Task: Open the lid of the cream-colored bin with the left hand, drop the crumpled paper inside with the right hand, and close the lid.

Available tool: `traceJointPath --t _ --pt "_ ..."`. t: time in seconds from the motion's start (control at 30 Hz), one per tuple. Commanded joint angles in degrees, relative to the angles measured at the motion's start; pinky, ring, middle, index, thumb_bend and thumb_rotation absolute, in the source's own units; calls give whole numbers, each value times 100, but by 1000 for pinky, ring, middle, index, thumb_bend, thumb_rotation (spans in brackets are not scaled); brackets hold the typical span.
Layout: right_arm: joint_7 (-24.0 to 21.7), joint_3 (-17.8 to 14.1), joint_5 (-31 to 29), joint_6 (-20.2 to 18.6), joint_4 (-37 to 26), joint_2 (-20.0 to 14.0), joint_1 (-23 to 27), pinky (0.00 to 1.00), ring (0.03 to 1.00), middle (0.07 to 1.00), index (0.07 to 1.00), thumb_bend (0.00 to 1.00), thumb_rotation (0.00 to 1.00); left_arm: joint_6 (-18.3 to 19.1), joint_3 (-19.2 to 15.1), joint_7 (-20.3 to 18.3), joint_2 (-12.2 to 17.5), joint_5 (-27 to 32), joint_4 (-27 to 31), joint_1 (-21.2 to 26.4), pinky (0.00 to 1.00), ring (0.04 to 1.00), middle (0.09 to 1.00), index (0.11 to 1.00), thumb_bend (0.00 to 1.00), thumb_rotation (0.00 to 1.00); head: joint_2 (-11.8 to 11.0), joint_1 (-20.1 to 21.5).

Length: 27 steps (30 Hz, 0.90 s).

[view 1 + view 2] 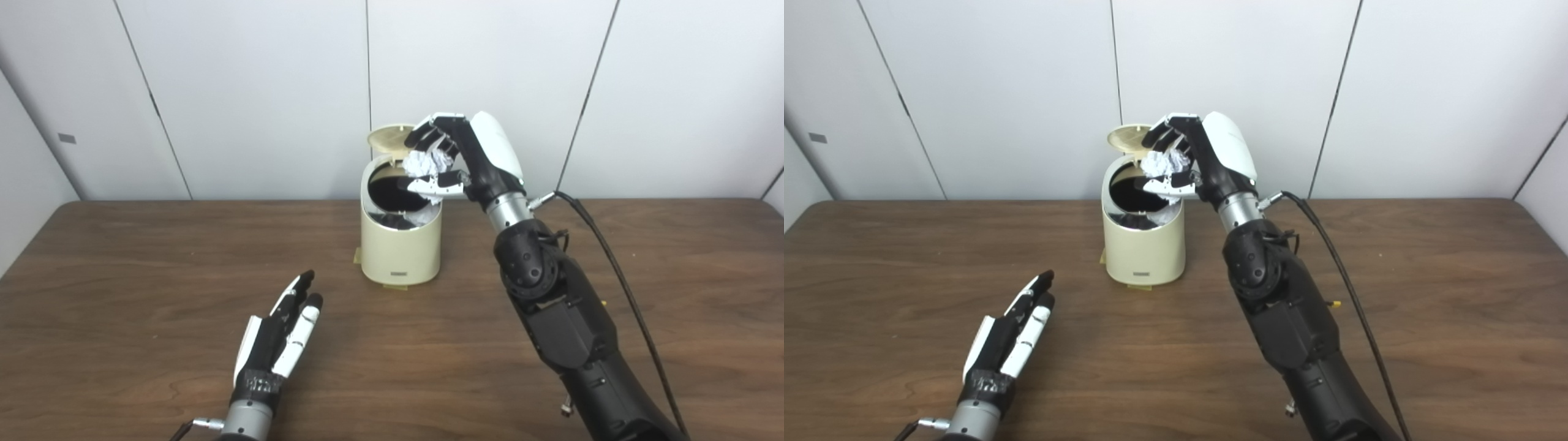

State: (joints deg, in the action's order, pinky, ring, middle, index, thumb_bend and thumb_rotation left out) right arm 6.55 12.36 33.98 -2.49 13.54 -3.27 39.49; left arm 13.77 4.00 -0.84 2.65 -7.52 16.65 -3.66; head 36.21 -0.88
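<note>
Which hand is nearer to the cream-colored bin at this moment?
Right. The right hand holds the crumpled paper directly over the open mouth of the cream-colored bin. The left hand is low over the table, in front of the bin and apart from it.

Paper half hidden behind fingers of right hand; full shape not readable. Lid partly covered by that hand, hinge out of sight. Bin interior dark, bottom not visible; contents below rim unclear, label on front too small to read. Right arm cut off by bottom edge, cable likewise. Left hand seen from the thumb side, palm hidden; forearm cut off at bottom edge. Table cropped at sides and bottom.
</note>
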Motion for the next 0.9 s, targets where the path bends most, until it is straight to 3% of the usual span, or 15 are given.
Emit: traceJointPath --t 0.0,0.4,0.87 --pt "181 9 0 211 -56 47 371 297 391 500 531 492 0 -84 33 11 -74 -9 183 -53 1000 975 963 966 588 808 13 -6" --pt "328 167 133 319 -7 122 407 309 395 508 516 495 0 -101 97 77 -138 -45 207 -54 1000 971 966 976 572 785 76 -83" --pt "362 139 8 323 141 119 374 317 392 508 515 495 0 -89 120 87 -176 -47 288 -107 1000 954 941 1000 566 755 144 -176"
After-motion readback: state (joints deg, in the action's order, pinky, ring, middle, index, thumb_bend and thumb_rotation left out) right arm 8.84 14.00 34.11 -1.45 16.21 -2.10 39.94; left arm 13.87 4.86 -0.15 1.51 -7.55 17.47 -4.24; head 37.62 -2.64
